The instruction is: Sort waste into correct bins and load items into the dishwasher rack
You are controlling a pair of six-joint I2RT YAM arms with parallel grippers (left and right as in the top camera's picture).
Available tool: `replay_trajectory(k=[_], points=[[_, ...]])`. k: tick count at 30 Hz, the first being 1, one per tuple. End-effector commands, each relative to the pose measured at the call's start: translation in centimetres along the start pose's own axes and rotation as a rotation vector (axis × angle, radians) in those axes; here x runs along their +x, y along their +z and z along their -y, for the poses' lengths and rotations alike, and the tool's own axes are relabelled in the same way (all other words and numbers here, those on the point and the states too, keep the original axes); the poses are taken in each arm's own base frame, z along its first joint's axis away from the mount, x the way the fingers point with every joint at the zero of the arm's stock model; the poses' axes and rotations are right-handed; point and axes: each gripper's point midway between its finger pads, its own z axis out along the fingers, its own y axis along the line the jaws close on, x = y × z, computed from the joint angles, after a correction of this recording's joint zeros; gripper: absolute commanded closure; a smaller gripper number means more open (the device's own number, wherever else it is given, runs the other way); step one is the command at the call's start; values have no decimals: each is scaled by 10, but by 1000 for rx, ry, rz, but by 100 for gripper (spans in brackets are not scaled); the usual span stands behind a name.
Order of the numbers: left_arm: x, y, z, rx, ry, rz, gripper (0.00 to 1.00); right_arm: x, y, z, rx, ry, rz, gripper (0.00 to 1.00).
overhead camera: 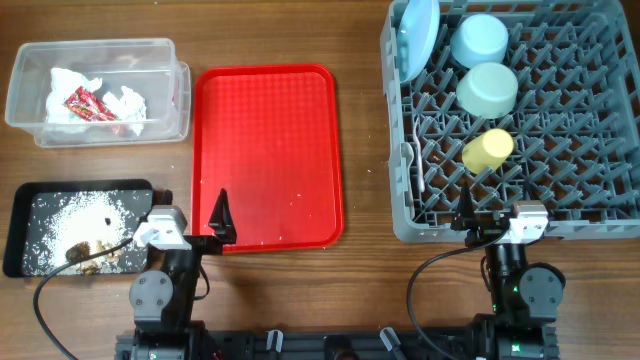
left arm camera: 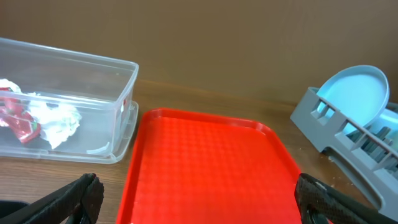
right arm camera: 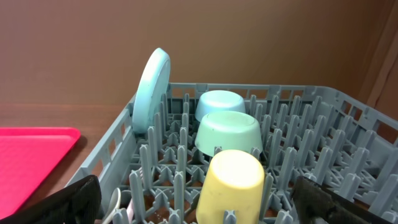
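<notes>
The grey dishwasher rack holds a pale blue plate on edge, a light blue bowl, a mint-green bowl, a yellow cup and a white utensil. White napkins and a red wrapper lie in the clear tub. Brown scraps and crumbs sit in the black tray. My left gripper is open and empty over the red tray's near edge. Also open and empty, my right gripper hangs at the rack's near wall, in front of the yellow cup.
The flat red serving tray lies in the middle with a few white crumbs near its front edge. Both arm bases stand at the table's front edge. A spoon lies by the rack's left wall.
</notes>
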Motion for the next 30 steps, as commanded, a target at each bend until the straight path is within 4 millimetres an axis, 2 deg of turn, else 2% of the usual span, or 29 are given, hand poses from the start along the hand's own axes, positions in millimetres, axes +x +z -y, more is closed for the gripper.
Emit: replay_trajectory(k=[1,30], points=[[3,0,3,19,46,-1,0,-2,-1,2,12,2,10,0],[2,0,1,8,45,1,0,-2,-1,2,12,2,10,0]])
